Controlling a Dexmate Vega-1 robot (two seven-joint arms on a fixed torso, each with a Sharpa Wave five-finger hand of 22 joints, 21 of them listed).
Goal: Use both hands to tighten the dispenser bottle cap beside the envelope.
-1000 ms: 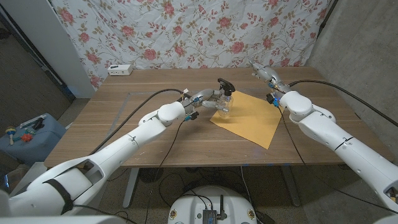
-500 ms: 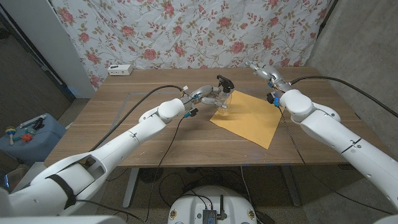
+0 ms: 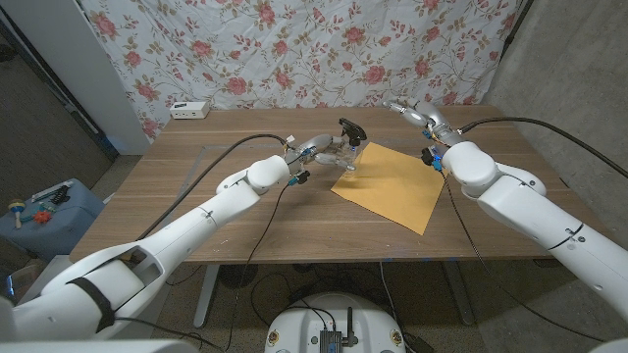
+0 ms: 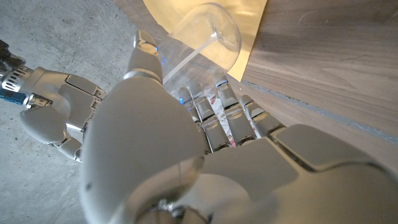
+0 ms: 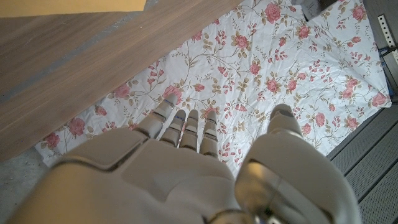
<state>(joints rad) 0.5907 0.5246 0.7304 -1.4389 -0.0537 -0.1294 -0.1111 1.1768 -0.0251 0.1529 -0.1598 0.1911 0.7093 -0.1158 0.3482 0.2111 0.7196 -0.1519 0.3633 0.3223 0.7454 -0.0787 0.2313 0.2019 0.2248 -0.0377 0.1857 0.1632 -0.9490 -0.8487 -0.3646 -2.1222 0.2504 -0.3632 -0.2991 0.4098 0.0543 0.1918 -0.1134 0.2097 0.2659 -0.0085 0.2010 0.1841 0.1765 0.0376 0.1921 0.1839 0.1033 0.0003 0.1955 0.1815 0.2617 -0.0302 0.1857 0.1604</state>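
Clear plastic, black-capped, the dispenser bottle (image 3: pixel 350 149) is gripped in our left hand (image 3: pixel 322 150) over the near-left corner of the flat tan paper envelope (image 3: pixel 392 184); in the left wrist view our fingers (image 4: pixel 227 115) wrap its transparent body (image 4: pixel 202 31). Our right hand (image 3: pixel 417 115) hovers well apart near the far-right table edge, fingers spread, holding nothing. Beneath lies the brown wooden table (image 3: pixel 230 230); behind hangs a rose-printed cloth (image 3: pixel 294 49), with a small white box (image 3: pixel 189 110) at the table's far-left edge.
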